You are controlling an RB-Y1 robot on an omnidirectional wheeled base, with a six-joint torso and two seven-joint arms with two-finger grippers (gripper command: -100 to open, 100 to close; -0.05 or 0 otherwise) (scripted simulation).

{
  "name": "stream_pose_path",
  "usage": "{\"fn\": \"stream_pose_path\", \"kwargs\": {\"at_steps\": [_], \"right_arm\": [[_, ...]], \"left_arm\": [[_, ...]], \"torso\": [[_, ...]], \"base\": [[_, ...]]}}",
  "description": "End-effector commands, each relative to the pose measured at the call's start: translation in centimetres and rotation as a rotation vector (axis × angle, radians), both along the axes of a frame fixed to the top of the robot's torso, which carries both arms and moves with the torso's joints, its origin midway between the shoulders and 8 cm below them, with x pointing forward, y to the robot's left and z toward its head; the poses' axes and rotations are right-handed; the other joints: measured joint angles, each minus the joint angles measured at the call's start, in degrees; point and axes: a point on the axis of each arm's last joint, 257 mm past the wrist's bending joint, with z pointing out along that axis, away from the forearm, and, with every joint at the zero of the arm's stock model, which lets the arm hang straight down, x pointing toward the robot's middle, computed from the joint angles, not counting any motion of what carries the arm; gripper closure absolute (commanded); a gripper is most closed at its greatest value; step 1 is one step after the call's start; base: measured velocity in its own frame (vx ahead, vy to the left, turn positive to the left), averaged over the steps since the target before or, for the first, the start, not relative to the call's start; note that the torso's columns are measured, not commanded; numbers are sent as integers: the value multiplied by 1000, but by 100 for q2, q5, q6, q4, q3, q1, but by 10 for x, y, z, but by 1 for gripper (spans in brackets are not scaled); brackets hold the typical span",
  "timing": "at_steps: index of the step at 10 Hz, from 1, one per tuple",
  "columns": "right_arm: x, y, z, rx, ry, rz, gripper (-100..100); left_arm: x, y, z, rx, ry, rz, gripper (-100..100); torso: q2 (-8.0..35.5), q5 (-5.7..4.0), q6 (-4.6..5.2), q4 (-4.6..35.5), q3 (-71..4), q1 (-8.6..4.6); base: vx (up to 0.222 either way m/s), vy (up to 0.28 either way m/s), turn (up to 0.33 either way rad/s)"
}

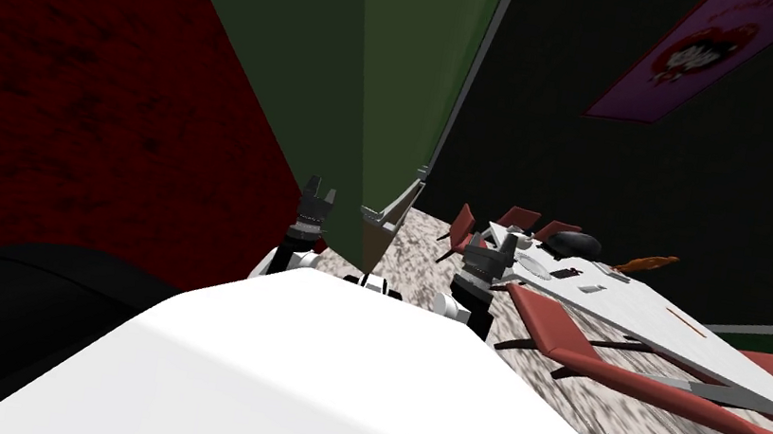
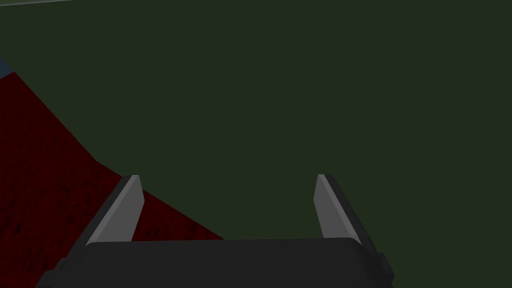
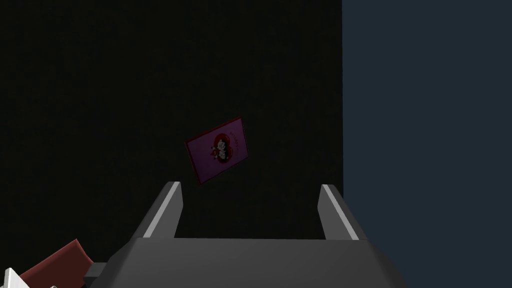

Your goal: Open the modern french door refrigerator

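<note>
My left hand (image 2: pixel 226 176), fingers spread wide and empty, faced a tall, upright dark green panel (image 1: pixel 304 53) close ahead. It was nearer the panel than my open, empty right hand (image 3: pixel 250 186). The refrigerator's lighter green front and grey handles could be made out; the panel may be its side.

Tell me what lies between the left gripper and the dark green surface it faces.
Nothing. In the left wrist view, the stretch from the open left gripper to the dark green surface is bare, and the head view agrees.
</note>
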Motion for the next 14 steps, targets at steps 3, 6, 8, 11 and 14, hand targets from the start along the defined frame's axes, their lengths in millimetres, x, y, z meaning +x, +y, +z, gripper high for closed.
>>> {"fn": "stream_pose_path", "kwargs": {"at_steps": [3,6,8,11,14], "right_arm": [[0,0,0,0,0,0,0],[0,0,0,0,0,0,0],[0,0,0,0,0,0,0],[0,0,0,0,0,0,0],[0,0,0,0,0,0,0]], "left_arm": [[31,-6,-52,-6,148,-10,-100],[46,-9,-81,-22,228,-11,-100],[56,-13,-103,-28,285,-13,-100],[64,-17,-124,-24,342,-19,-100],[72,-22,-147,-17,402,-25,-100]], "torso": [[-1,0,1,1,-1,0],[-1,-2,0,0,-2,-4],[-42,3,30,-25,-24,-20],[-76,8,51,-41,-43,-25],[-106,5,69,-54,-60,-55]], "base": [[-8,-51,-61],[-7,-55,-45],[-24,-55,-51],[-1,-26,-27],[-8,-30,-47]]}}
